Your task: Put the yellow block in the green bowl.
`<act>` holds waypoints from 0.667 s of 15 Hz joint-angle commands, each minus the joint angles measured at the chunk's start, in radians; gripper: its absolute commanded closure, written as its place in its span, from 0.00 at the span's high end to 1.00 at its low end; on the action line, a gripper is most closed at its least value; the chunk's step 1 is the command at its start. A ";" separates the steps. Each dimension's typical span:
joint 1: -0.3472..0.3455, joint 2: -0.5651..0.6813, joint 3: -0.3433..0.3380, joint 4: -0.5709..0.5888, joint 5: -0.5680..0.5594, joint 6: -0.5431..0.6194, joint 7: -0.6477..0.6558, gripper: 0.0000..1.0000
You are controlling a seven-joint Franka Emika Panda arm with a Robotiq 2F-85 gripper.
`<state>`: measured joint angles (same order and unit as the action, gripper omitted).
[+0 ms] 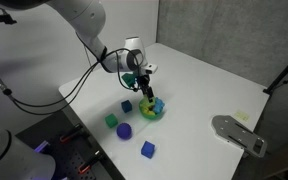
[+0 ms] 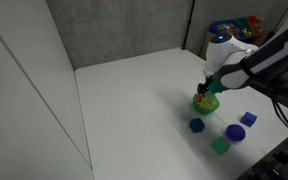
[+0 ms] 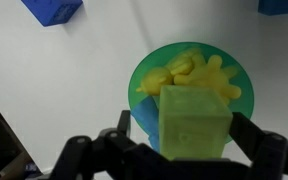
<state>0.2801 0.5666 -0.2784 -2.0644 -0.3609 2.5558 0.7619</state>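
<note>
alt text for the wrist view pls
The yellow block sits below the open fingers in the green bowl, which holds yellow pieces. A blue cube lies top left, a second cube top right, on the white table.

The yellow block (image 3: 194, 122) looks translucent, the table (image 3: 84, 70) smooth.

Exterior views high, oblique, different sides, share table (image 1: 209, 80) (image 2: 134, 90); wrist view close above green bowl (image 3: 142, 82).

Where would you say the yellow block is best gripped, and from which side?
By two opposite flat side faces of the yellow block, coming from straight above. Those faces are parallel, so the jaws should seat squarely.
</note>
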 commanded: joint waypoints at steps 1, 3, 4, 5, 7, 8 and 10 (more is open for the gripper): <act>-0.006 -0.019 0.004 -0.010 -0.012 -0.004 0.013 1.00; -0.015 -0.037 0.018 -0.015 0.004 -0.013 -0.005 1.00; -0.018 -0.043 0.025 -0.015 0.009 -0.018 -0.013 1.00; -0.026 -0.056 0.040 -0.016 0.023 -0.026 -0.029 1.00; -0.041 -0.083 0.066 -0.020 0.046 -0.035 -0.052 1.00; -0.051 -0.099 0.083 -0.023 0.063 -0.044 -0.072 1.00; -0.069 -0.132 0.113 -0.024 0.093 -0.082 -0.113 1.00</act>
<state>0.2515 0.5091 -0.2158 -2.0663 -0.3164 2.5340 0.7250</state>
